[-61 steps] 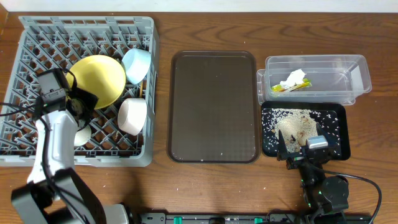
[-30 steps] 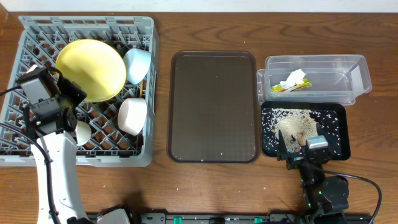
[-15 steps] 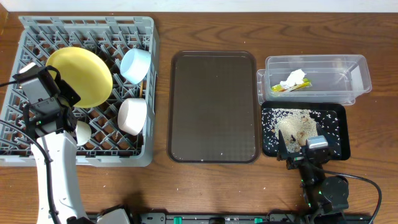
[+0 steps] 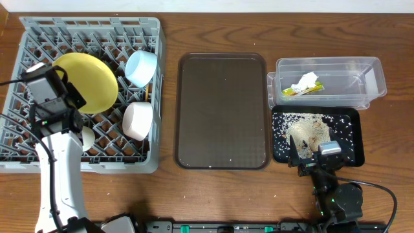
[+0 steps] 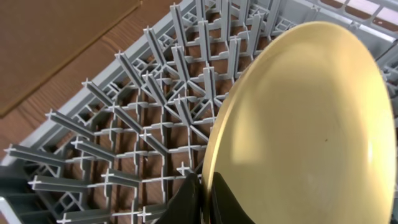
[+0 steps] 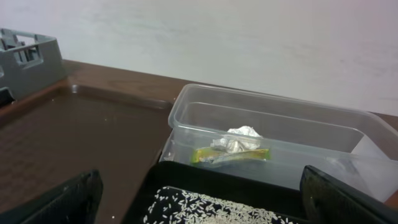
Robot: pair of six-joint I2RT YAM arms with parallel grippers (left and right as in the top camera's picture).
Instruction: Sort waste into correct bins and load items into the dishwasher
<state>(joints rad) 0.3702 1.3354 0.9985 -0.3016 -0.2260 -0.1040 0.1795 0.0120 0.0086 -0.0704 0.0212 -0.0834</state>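
Clamping the rim of the pale yellow plate, the left gripper holds it tilted among pegs of the grey dish rack; the right gripper, fingers apart, sits at the near edge of the black tray.

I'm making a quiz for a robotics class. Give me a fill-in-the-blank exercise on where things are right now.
1. The left gripper pinches the rim of the ___ plate.
2. The wrapper and the crumpled paper lie in the ___ tub.
3. The rice lies in the ___ tray.
Missing words: yellow; clear; black.
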